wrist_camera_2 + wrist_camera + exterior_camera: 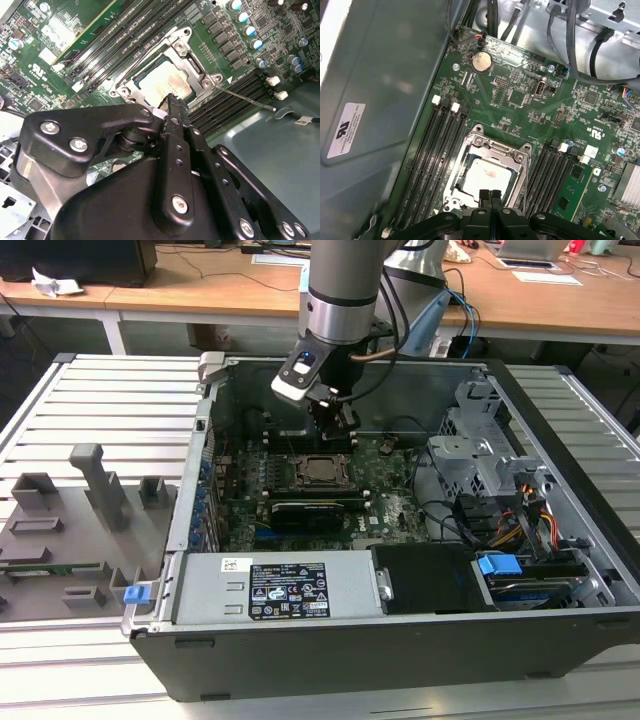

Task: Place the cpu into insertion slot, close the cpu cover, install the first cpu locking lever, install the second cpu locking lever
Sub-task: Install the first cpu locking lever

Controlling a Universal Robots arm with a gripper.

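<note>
The cpu (485, 176) lies flat in the insertion slot (462, 170) on the green motherboard, its silvery top facing up. It is square, so it has no long axis, and its edges run parallel to the slot's sides and to the memory slots (442, 145) flanking it. The cpu cover (501, 146) is down over it, and its window frames the metal top.

The end effector (489, 194) has its fingers pressed together with nothing between them. The tips are poised at the edge of the cover nearest the camera in the first wrist view. In the second wrist view the end effector's (171, 101) tips stand over the border of the chip.

That second wrist view also shows a locking lever (246, 98), a thin rod running out from one socket corner across the memory slots and ending in a hook over the bare case floor. The first wrist view shows a coin-cell battery (481, 61) beyond the socket.

The exterior view shows the open computer case (400, 660) on the slatted table (100, 400). The arm reaches down into it over the socket, with the power supply (280, 590) along the near side.
</note>
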